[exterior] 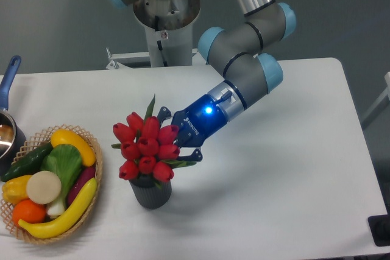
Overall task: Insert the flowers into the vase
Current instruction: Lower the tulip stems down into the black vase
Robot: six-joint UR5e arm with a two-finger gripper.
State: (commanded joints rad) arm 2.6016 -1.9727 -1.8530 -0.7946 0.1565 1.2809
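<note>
The flowers [145,149], a tight bunch of red tulip buds with green leaves, are held with their stems in the mouth of the vase [150,194], a short dark grey ribbed cylinder on the white table. The buds cover the vase's rim and hide the stems. My gripper [177,140] reaches in from the right at bud height. Its jaws hold the right side of the bunch, one finger above and one below, and the tips are partly hidden behind the buds.
A wicker basket [97,161] of fruit and vegetables stands just left of the vase. A metal pot with a blue handle [10,72] sits at the far left edge. The robot's base [164,22] rises behind the table.
</note>
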